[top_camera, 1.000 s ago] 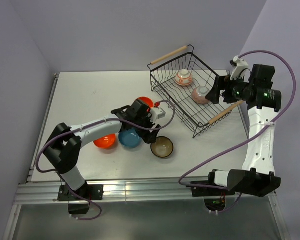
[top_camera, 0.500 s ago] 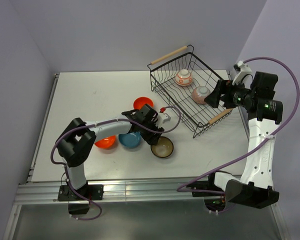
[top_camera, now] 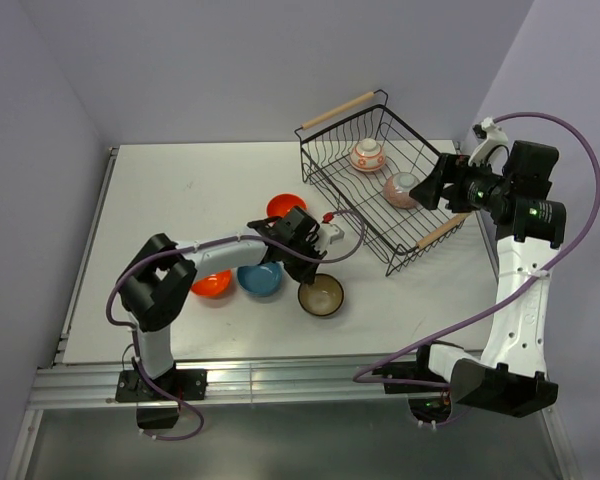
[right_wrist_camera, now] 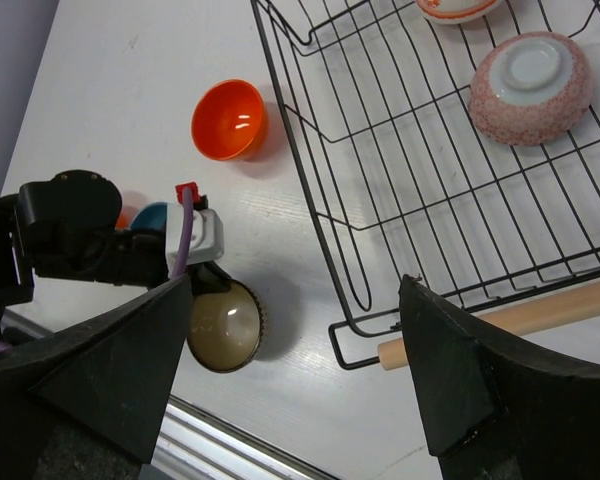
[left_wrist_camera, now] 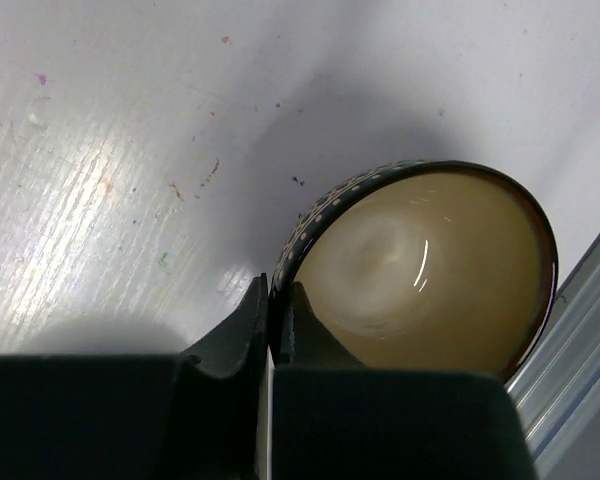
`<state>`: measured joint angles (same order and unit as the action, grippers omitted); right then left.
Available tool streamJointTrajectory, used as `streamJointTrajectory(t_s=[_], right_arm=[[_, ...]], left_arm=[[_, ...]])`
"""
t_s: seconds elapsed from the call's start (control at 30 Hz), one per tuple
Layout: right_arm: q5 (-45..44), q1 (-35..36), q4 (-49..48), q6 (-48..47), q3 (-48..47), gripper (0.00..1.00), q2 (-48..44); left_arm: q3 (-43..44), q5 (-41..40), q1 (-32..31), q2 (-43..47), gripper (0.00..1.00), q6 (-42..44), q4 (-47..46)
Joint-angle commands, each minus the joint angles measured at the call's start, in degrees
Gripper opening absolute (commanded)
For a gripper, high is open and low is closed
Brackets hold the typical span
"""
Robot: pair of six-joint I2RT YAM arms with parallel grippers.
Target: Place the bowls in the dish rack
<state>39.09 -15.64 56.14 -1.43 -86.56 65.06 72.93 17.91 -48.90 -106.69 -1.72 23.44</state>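
My left gripper [top_camera: 306,270] is shut on the rim of the dark brown bowl [top_camera: 323,296] near the table's front. In the left wrist view one finger sits inside the beige hollow and the other outside, so the left gripper [left_wrist_camera: 276,292] pinches the brown bowl's [left_wrist_camera: 430,270] wall. A blue bowl [top_camera: 259,280] and an orange bowl [top_camera: 211,284] lie just left of it, and another orange bowl [top_camera: 286,206] behind. The dish rack [top_camera: 375,215] holds an orange-and-white bowl [top_camera: 367,155] and a pinkish patterned bowl [top_camera: 403,189], upside down. My right gripper [top_camera: 435,186] hangs open above the rack's right side.
The rack has wooden handles, one at the back [top_camera: 337,109] and one at the near right [right_wrist_camera: 540,320]. A metal rail [top_camera: 280,375] runs along the table's front edge, close to the brown bowl. Walls stand at the left, back and right.
My left gripper came down to the brown bowl and shut on its rim. The right gripper drew back slightly over the rack's right edge, its jaws a little narrower.
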Motion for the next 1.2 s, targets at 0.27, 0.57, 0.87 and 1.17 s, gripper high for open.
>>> streamJointTrajectory(t_s=[0.27, 0.57, 0.87, 1.17], right_arm=[[6.42, -0.36, -6.82, 6.87, -5.28, 0.88, 2.35], [14.44, 6.83, -29.06, 24.99, -5.53, 0.89, 4.9], [14.52, 23.19, -35.83, 29.99, -4.23, 0.9, 10.7], [8.11, 34.96, -38.91, 34.91, -0.62, 0.9, 15.0]], left_arm=[[2.4, 4.32, 3.46, 19.47, 0.0, -8.3, -4.45], [6.96, 3.53, 15.85, 30.05, 0.0, -14.1, -7.35], [8.11, 6.87, 18.58, 30.32, 0.0, -20.95, -11.39], [8.99, 6.61, 21.39, 29.27, 0.0, -24.3, -13.07]])
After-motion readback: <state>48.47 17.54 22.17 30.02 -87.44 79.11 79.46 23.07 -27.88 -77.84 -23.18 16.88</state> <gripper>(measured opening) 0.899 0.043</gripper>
